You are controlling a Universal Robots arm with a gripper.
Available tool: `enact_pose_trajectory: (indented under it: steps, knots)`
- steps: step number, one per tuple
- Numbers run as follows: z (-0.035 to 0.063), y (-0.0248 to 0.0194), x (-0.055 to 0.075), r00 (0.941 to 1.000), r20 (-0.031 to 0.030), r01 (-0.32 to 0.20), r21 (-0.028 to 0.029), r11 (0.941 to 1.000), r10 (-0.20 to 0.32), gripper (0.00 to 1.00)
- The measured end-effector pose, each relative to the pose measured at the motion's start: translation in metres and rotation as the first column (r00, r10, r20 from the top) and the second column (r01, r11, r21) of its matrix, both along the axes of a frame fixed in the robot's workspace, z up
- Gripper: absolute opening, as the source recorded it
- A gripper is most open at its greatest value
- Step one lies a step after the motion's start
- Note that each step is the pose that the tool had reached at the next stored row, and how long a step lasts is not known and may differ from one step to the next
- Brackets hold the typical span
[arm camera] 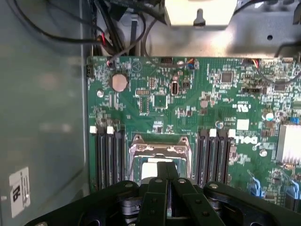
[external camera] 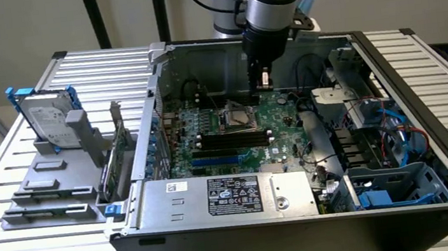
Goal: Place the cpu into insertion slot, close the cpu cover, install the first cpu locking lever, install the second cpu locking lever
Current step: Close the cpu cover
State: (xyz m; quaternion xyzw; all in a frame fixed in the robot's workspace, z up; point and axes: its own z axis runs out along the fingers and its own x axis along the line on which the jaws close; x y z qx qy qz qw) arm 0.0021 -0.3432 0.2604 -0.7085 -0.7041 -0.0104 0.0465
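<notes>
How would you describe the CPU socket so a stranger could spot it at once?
Look inside the open computer case at the green motherboard. Near its middle sits the socket, between banks of memory slots. Unlike those long black strips, it is square with a silvery metal rim.

Soft even light, probably overhead; faint shadows.

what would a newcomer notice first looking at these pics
The open computer case with its green motherboard draws the eye first. The shut hand hangs over the board close to the insertion slot at its middle. On the exterior view's left, a hard drive stands outside the case.
</notes>
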Motion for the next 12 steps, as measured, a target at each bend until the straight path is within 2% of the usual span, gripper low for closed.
enact_pose_trajectory:
  steps: [3, 5, 8, 12]
  knots:
    - [0.0000, 0.0000, -0.008, 1.0000, -0.0036, 0.000, -0.0002, 1.0000, 0.000, 0.11]
    - [-0.0002, 0.0000, -0.012, 0.9999, -0.0111, -0.001, 0.0001, 1.0000, 0.001, 0.11]
    - [-0.0005, 0.0000, -0.014, 0.9995, -0.0300, -0.004, 0.0001, 1.0000, 0.004, 0.11]
    - [-0.0009, 0.0000, -0.016, 0.9982, -0.0590, -0.013, -0.0011, 0.9999, 0.013, 0.11]
